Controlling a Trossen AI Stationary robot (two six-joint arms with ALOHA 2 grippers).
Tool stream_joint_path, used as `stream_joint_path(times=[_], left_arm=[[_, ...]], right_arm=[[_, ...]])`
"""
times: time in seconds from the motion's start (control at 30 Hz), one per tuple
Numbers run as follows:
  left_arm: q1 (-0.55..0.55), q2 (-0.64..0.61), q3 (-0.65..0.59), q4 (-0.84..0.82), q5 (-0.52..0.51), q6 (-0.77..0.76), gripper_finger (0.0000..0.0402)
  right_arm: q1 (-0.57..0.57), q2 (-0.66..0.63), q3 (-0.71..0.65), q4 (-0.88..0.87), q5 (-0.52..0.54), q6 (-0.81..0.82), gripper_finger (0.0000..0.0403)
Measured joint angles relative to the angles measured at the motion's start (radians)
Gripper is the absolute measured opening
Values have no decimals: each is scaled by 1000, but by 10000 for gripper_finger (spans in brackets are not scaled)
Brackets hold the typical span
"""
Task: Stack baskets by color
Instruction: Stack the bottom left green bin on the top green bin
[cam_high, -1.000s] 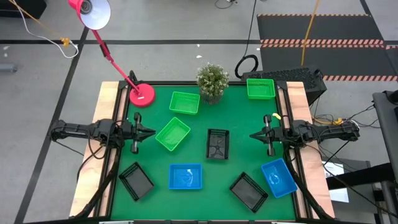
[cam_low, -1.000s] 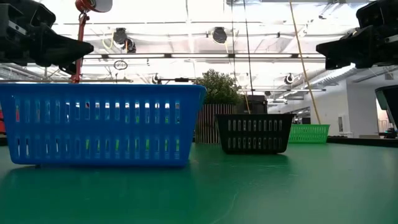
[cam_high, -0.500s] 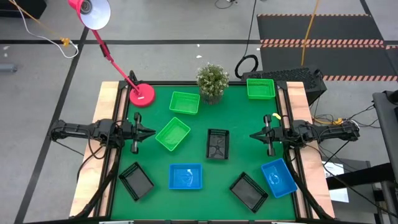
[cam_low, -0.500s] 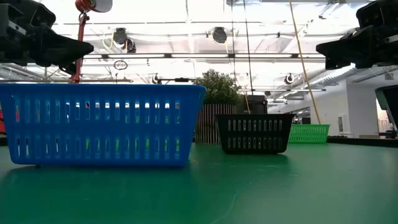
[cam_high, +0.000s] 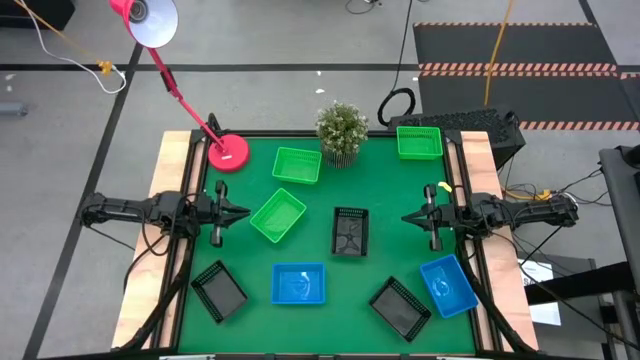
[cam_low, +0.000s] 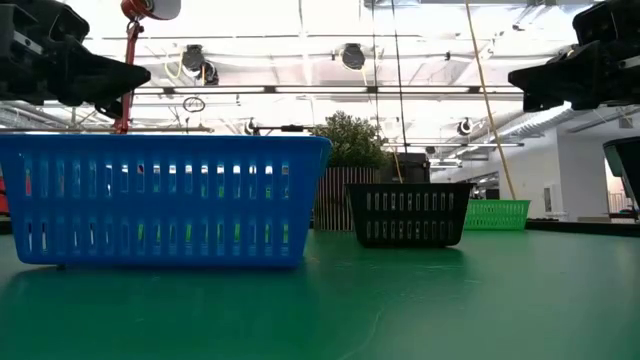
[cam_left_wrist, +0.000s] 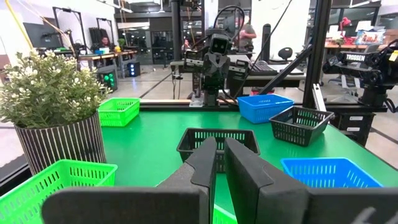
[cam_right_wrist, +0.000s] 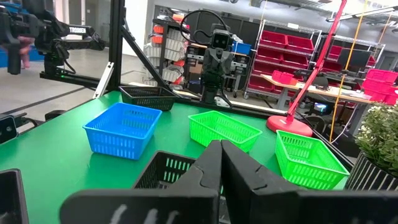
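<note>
Nothing has moved since the earlier frame: your eight baskets lie unstacked on the counter (cam_high: 320, 290). From above, the left end effector (cam_high: 238, 212), nearly closed and empty, sits just beside the tilted green basket (cam_high: 278, 216), straight ahead of its tips, long axis slanting across its reach; your left arm is nearer. The right end effector (cam_high: 410, 218) is shut, empty. Its wrist view shows a black basket (cam_right_wrist: 168, 172) just ahead.

One camera looks straight down over the whole table (cam_high: 320, 170); one sits at tabletop level; each wrist camera faces across toward the opposite arm.
</note>
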Motion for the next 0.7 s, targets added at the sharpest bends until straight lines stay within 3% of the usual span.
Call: stream_joint_path(times=[0.4, 0.57, 0.7], left_arm=[[0, 0, 0, 2, -16, -26, 37], [0, 0, 0, 55, -19, -108, 7], [0, 14, 68, 64, -72, -104, 3]], right_arm=[[0, 0, 0, 0, 0, -6, 0], [0, 0, 0, 0, 0, 0, 0], [0, 0, 0, 0, 0, 0, 0]])
